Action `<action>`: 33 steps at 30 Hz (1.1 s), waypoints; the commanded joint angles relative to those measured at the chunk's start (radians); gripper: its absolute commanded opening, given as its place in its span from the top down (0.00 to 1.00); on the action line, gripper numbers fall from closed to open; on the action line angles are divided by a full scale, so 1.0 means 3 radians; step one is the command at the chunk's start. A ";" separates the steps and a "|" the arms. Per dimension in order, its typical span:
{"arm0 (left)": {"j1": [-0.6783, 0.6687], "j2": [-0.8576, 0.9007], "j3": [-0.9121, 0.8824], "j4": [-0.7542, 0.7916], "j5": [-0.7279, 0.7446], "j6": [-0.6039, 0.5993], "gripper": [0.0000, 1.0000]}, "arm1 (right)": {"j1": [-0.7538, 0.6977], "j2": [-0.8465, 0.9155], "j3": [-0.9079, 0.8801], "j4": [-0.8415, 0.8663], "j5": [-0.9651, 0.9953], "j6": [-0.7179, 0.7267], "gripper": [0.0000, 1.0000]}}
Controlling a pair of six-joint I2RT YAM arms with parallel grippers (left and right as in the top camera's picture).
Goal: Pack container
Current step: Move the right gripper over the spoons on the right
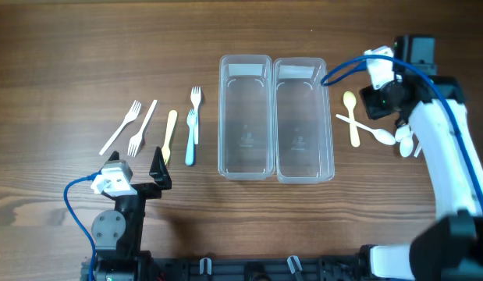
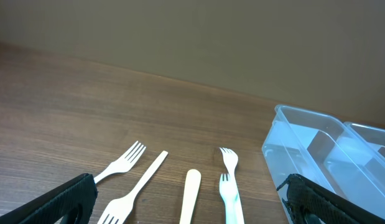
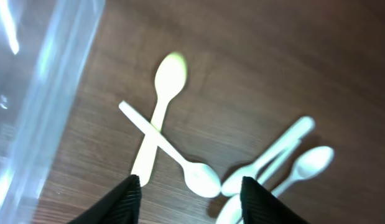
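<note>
Two clear plastic containers [image 1: 221,117] [image 1: 332,125] stand side by side mid-table, both empty. Right of them lie a yellow spoon [image 1: 352,117] [image 3: 161,106], a white spoon [image 1: 370,129] [image 3: 180,158] crossing it, and more white spoons [image 1: 405,140] [image 3: 285,162]. My right gripper [image 1: 384,117] [image 3: 191,186] hovers over the crossed white spoon, its jaws apart on either side of the bowl, gripping nothing. On the left lie white forks [image 1: 124,125] [image 2: 120,163], a yellow handle [image 1: 169,134] [image 2: 191,196] and a blue fork [image 1: 190,136] [image 2: 226,193]. My left gripper [image 1: 138,173] [image 2: 189,193] stays open near the front edge.
One more white fork [image 1: 197,97] [image 2: 228,158] lies just beyond the blue one. The nearer container's corner [image 2: 304,143] shows at the right of the left wrist view. A container wall [image 3: 37,93] fills the left of the right wrist view.
</note>
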 commanded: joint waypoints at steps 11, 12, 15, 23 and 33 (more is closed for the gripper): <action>-0.0013 0.0000 0.0024 -0.0061 -0.0019 -0.0053 0.00 | -0.0298 0.0814 0.0057 0.0191 -0.0014 -0.0332 0.58; -0.0014 0.0000 0.0024 -0.0061 -0.0019 -0.0053 0.00 | -0.0346 0.0825 0.0057 0.0187 -0.0103 -0.0407 0.59; -0.0014 0.0000 0.0024 -0.0062 -0.0019 -0.0053 0.00 | -0.0520 0.0835 0.0057 0.0172 -0.0388 -0.0642 0.58; -0.0013 0.0000 0.0024 -0.0061 -0.0019 -0.0053 0.00 | -0.0657 0.0835 0.0055 0.0145 -0.0685 -0.1001 0.57; -0.0013 0.0000 0.0024 -0.0061 -0.0019 -0.0053 0.00 | -0.0659 0.0839 -0.0182 0.0228 -0.0759 -0.1377 0.56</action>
